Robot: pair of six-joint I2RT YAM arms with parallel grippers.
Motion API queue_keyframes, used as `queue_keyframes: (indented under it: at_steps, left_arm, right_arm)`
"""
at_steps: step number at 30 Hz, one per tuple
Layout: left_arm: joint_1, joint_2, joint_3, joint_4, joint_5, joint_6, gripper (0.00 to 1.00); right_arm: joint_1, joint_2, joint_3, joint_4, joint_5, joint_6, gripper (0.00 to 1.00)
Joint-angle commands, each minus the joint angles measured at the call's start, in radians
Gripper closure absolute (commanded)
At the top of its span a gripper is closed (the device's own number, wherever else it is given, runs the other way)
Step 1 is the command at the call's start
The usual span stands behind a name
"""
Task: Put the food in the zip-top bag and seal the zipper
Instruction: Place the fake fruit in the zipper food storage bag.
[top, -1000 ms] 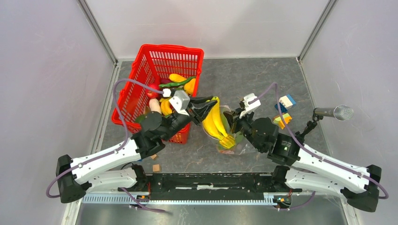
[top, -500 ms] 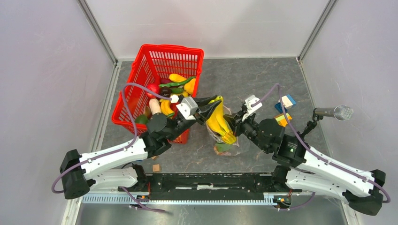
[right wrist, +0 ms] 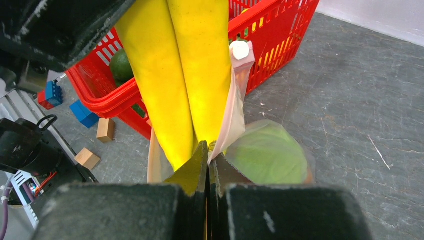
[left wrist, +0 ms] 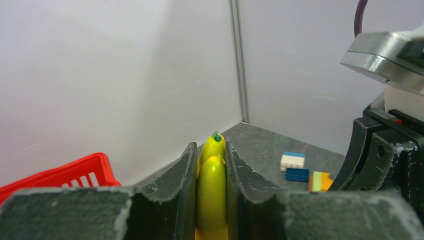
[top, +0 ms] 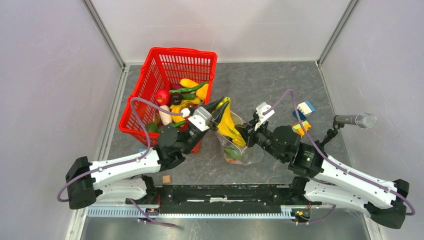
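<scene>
My left gripper (top: 220,107) is shut on a bunch of yellow bananas (top: 227,125), which hangs point-down into the mouth of the zip-top bag (top: 241,152). In the left wrist view the bananas (left wrist: 212,192) fill the gap between the fingers of the left gripper (left wrist: 210,167). My right gripper (right wrist: 207,150) is shut on the bag's mouth edge (right wrist: 235,117) and holds it up beside the bananas (right wrist: 185,75). A green cabbage-like ball (right wrist: 267,155) lies inside the bag. The zipper is only a pale pinkish edge (right wrist: 239,95).
The red mesh basket (top: 150,85) at left holds more toy food. Building blocks (top: 305,107) lie at the right, near a microphone (top: 356,120). Wooden blocks (right wrist: 105,129) and blue blocks (right wrist: 82,114) lie by the basket's near corner.
The left arm has held the bananas at about the same height, their tips still in the bag's mouth. The right gripper has held the bag's edge about where it was.
</scene>
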Motion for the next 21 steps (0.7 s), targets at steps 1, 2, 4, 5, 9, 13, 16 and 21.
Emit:
queue_keyframes:
  at_steps: [1,2,4,5,9,13,16,21]
  left_arm:
    - [-0.075,0.061,-0.008,0.183,-0.182,0.287,0.98]
    - [-0.097,0.074,-0.003,0.200,-0.200,0.340,0.98]
    - [-0.127,0.101,0.001,0.247,-0.237,0.419,0.98]
    - [-0.133,0.107,0.000,0.261,-0.250,0.447,0.98]
    - [-0.160,0.122,0.006,0.285,-0.316,0.505,0.98]
    - [-0.219,0.229,0.040,0.423,-0.413,0.697,0.98]
    - [-0.255,0.290,0.051,0.509,-0.414,0.757,0.98]
    - [-0.276,0.255,0.049,0.441,-0.401,0.595,0.98]
  right_arm:
    - [0.006,-0.008,0.047,0.099,-0.045,0.026,0.99]
    - [0.007,-0.001,0.052,0.098,-0.033,0.031,0.99]
    - [0.006,0.011,0.058,0.090,-0.002,0.039,1.00]
    - [0.006,0.014,0.059,0.086,0.013,0.043,1.00]
    - [0.006,0.012,0.047,0.100,0.041,0.064,1.00]
    - [0.006,0.010,0.021,0.148,0.069,0.115,1.00]
    - [0.006,0.005,-0.010,0.210,0.061,0.161,1.00]
    - [0.005,-0.009,-0.028,0.229,0.119,0.199,1.00]
